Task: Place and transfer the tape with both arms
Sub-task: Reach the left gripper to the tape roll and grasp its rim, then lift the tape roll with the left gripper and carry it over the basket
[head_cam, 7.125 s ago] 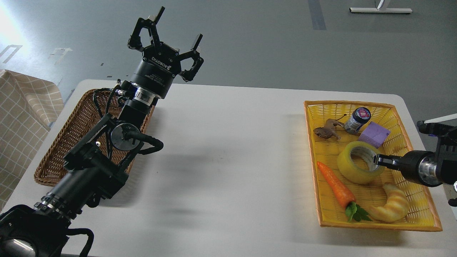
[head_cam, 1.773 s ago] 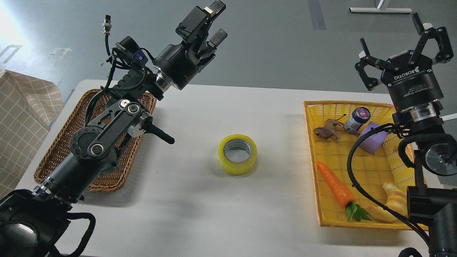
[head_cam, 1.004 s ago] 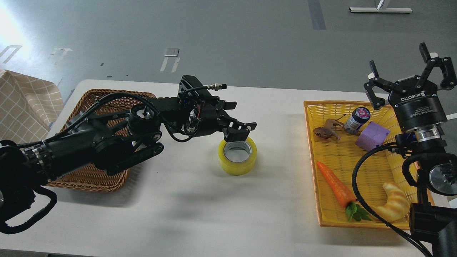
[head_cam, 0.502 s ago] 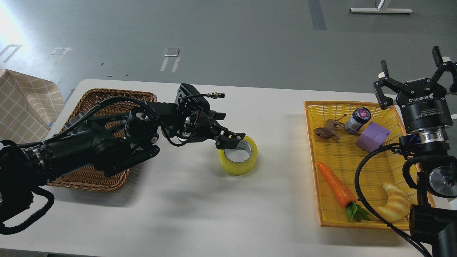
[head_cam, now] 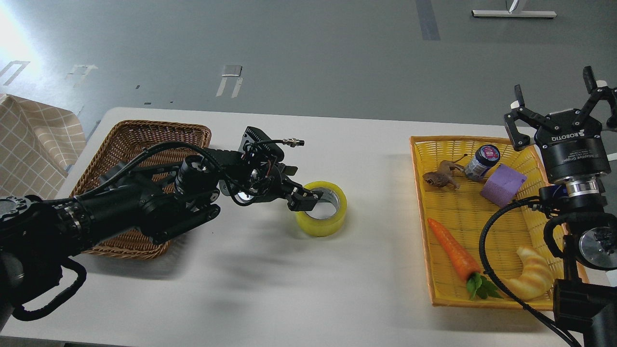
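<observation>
The tape [head_cam: 331, 219], a yellow roll with a grey core, lies flat on the white table [head_cam: 289, 289] near its middle. My left gripper [head_cam: 308, 197] reaches in low from the left. Its fingers straddle the roll's left wall, one inside the core and the others outside. They are dark, and I cannot tell whether they press on the wall. My right gripper [head_cam: 559, 99] is open and empty, pointing up, raised over the far right corner of the yellow tray [head_cam: 420, 202].
The yellow tray holds a carrot [head_cam: 453, 253], a croissant [head_cam: 530, 279], a purple block [head_cam: 503, 185], a small jar [head_cam: 482, 161] and a brown toy animal [head_cam: 441, 177]. An empty brown wicker basket [head_cam: 130, 140] stands at the left, partly under my left arm.
The tape, once in the yellow tray, now lies mid-table. My left gripper swung down from high up and lowered onto the roll's left wall. My right arm rose from the tray, and its gripper opened.
</observation>
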Robot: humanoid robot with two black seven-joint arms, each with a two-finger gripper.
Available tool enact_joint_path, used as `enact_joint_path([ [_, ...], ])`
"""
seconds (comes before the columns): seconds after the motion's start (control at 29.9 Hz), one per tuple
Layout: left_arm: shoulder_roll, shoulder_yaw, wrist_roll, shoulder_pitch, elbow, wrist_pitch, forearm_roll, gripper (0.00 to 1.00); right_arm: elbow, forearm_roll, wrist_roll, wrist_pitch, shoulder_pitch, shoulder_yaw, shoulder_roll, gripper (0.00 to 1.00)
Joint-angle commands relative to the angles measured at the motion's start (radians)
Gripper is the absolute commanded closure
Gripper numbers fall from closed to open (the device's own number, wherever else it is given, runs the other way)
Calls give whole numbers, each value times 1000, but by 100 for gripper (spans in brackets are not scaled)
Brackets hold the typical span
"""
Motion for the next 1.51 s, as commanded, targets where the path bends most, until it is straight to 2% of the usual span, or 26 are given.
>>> enact_joint_path([
  [0.0, -12, 3, 0, 1, 10, 0, 0, 13, -1, 0, 0, 0, -4, 0, 0, 0],
  [0.1, -22, 3, 3, 1, 14, -1, 0, 21, -1, 0, 0, 0, -7, 0, 0, 0],
  [0.17, -30, 3, 17, 1, 24, -11, 0, 39, -1, 0, 0, 0, -7, 0, 0, 0],
  [0.2, -33, 3, 37, -1, 27, -23, 0, 57, -1, 0, -1, 0, -7, 0, 0, 0],
  [0.27, -33, 3, 70, -1, 33, -41, 0, 77, -1, 0, 0, 0, -7, 0, 0, 0],
  [0.37, -33, 5, 84, 1, 34, -57, 2, 82, -1, 0, 0, 0, -9, 0, 0, 0],
  [0.4, -33, 5, 84, 2, 34, -60, 2, 87, -3, 0, 0, 0, -7, 0, 0, 0],
  [0.43, -33, 8, 84, 8, 34, -67, 2, 100, -3, 0, -1, 0, -9, 0, 0, 0],
  [0.57, -30, 67, 84, -1, 37, -69, 0, 100, -3, 0, -1, 0, -7, 0, 0, 0],
  [0.8, 2, 68, 81, -54, 24, -69, -5, 100, -1, 0, 0, 0, -7, 2, 0, 0],
  [1.14, 132, 68, 64, -286, -12, -90, -160, 100, -1, 0, 0, 0, -7, 6, 0, 0],
  [1.34, 243, 69, 28, -305, -30, -101, -155, 100, -1, 0, 0, 0, -7, 5, 0, 0],
  [1.47, 341, 72, -12, -295, -52, -100, -153, 100, -1, 0, -1, 0, -7, 5, 0, 0],
])
